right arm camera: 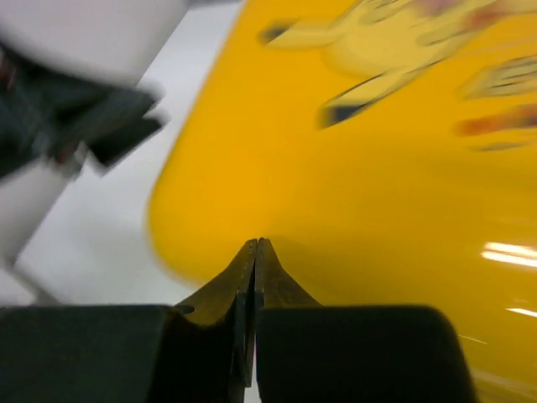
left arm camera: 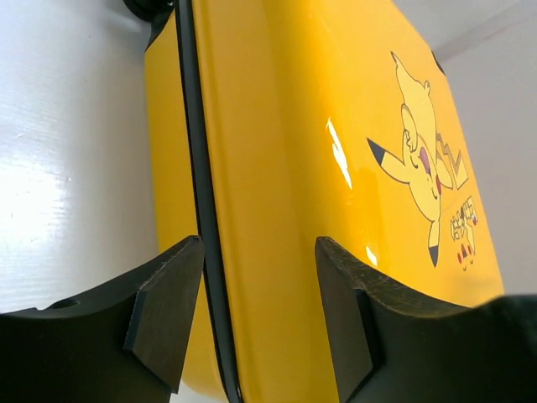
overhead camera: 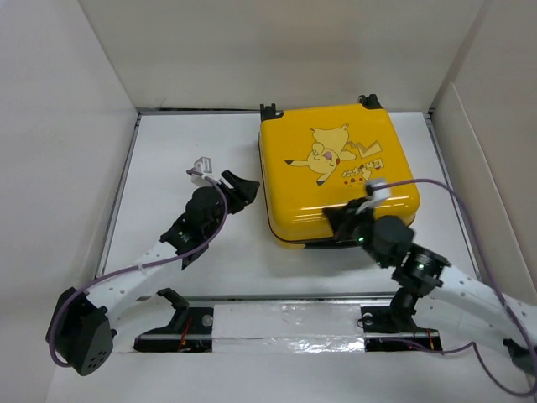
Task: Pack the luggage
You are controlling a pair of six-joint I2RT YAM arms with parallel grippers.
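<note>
My right gripper (right arm camera: 256, 248), pinched shut and empty, sweeps fast over the suitcase's top; left gripper (left arm camera: 260, 256) gapes empty (lined up alongside it).

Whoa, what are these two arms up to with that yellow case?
Two robot arms are working on a closed yellow Pikachu suitcase lying flat on the white table. The left claw is open, aimed at the suitcase's left side. The right claw is shut over its top near the front edge; it is moving fast, and I cannot tell whether it presses down.

bright overhead light; right wrist blurred.
</note>
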